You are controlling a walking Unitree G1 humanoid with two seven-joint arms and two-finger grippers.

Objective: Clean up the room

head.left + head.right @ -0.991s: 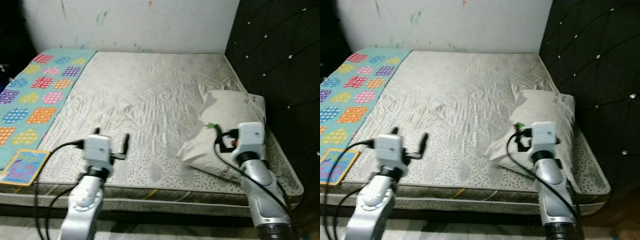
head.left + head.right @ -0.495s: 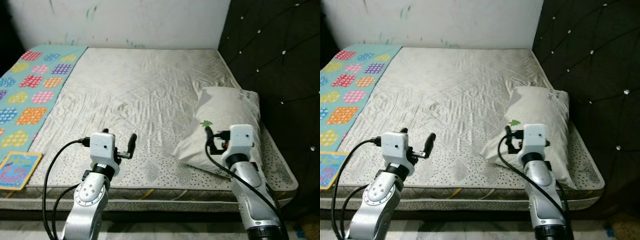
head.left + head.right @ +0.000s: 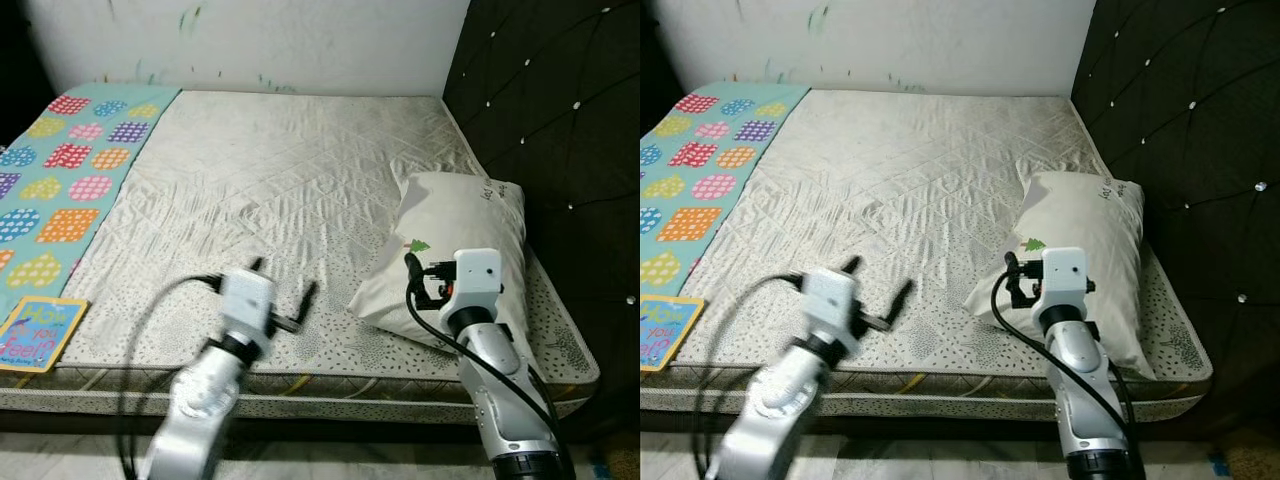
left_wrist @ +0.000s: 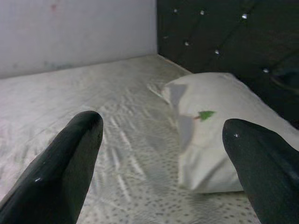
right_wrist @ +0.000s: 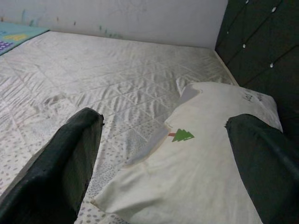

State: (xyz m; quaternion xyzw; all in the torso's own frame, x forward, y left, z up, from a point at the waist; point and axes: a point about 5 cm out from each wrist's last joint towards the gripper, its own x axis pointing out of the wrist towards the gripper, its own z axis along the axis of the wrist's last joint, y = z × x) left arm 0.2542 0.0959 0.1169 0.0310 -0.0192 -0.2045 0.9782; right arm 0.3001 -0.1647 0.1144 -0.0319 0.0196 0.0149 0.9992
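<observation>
White, soft and light, the pillow (image 3: 462,250) lies at the bed's (image 3: 250,190) right near corner, best pinched at its near edge, and both right tool (image 5: 173,154) and left tool (image 4: 159,158) stand wide apart.

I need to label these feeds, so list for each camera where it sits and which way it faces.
Head stereo pair: on the robot's head, facing forward and down at the mattress; both silver arms show.
Left wrist: behind the left end effector, aimed across the mattress at the pillow; its two black fingers show.
Right wrist: behind the right end effector, directly over the pillow; its fingers show.
Shared: both wrist views catch the pillow's green tree mark.
</observation>
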